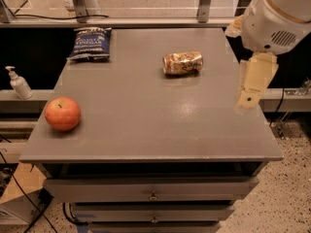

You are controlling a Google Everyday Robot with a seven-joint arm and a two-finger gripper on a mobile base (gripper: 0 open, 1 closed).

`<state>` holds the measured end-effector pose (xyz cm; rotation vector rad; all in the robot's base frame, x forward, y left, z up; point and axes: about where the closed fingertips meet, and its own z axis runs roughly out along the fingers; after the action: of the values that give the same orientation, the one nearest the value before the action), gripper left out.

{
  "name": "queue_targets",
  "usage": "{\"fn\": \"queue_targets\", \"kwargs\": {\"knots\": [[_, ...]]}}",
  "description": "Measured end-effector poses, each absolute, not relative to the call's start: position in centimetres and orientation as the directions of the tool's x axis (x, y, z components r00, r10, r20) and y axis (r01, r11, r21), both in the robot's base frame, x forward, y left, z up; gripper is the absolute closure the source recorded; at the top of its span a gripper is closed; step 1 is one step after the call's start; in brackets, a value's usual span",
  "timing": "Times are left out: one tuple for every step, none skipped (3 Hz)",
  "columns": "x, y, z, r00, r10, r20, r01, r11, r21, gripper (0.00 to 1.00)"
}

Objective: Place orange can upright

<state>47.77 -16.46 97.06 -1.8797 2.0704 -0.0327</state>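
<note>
The orange can (182, 62) lies on its side on the grey table (146, 125), at the back, right of centre, with its long axis running left to right. It is shiny orange-gold with pale swirly lettering. My gripper (252, 84) hangs below the white arm housing (279, 16) at the table's right edge. It is to the right of the can and a little nearer the front, well apart from it and holding nothing.
An orange-red apple (62, 113) sits near the front left edge. A dark blue chip bag (90, 43) lies at the back left corner. A soap dispenser (19, 83) stands on a ledge off the table's left. Drawers (153, 191) are below the front edge.
</note>
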Motion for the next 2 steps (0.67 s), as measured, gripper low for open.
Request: {"fn": "queue_targets", "kwargs": {"knots": [[48.04, -16.13, 97.05, -0.055, -0.97, -0.237, -0.962, 0.115, -0.246, 0.0], [48.14, -16.77, 96.29, -0.097, -0.97, -0.225, -0.964, 0.148, -0.221, 0.0]]}}
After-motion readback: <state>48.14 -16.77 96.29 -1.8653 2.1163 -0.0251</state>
